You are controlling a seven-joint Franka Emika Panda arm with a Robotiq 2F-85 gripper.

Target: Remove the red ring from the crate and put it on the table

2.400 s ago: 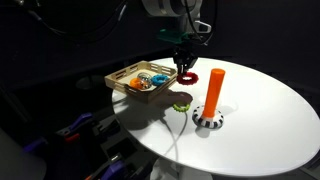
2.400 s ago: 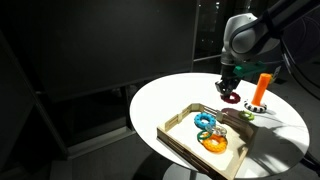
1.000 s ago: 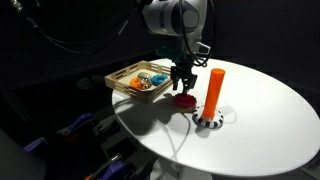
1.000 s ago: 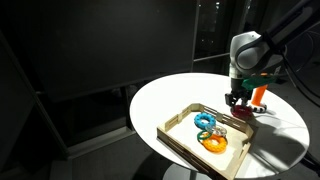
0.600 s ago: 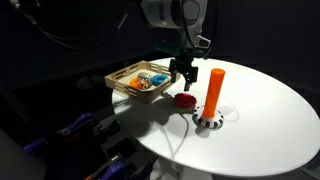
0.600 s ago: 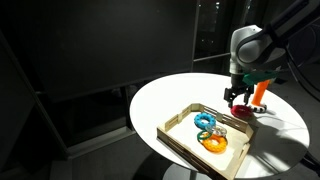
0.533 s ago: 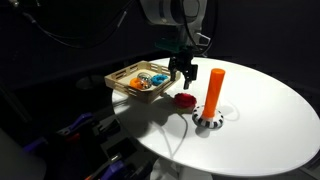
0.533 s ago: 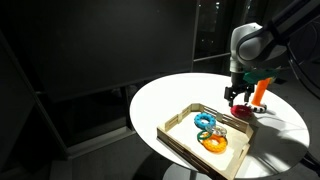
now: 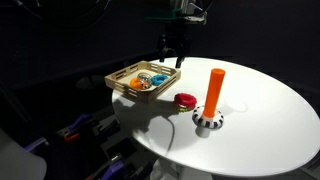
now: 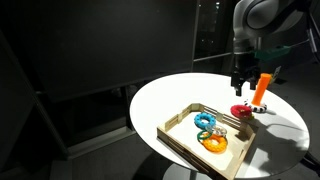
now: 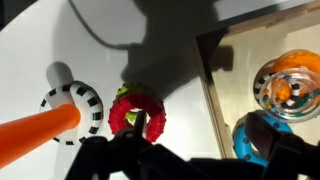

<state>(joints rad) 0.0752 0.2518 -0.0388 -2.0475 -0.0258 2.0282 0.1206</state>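
Observation:
The red ring (image 9: 185, 99) (image 10: 240, 110) (image 11: 137, 110) lies on a lime green ring on the white table (image 9: 270, 110) (image 10: 160, 100) (image 11: 170, 60), between the wooden crate (image 9: 118, 84) (image 10: 178, 137) (image 11: 211, 92) and the orange peg (image 9: 214, 90) (image 10: 261, 88) (image 11: 35, 130). Some lime green shows at the ring's inner edge in the wrist view. My gripper (image 9: 172, 50) (image 10: 240, 78) (image 11: 200, 128) hangs well above the ring, open, with nothing between its fingers.
An orange ring (image 10: 213, 142) (image 11: 290, 85) and a blue ring (image 10: 205, 121) (image 11: 262, 135) lie in the crate. The peg stands upright on a black-and-white striped base (image 9: 208, 121) (image 11: 75, 105). The table edge lies just beyond the crate.
My gripper opened and let go of the red ring, which stays on the lime green ring beside the peg base. The gripper then rose and moved sideways, well above the table.

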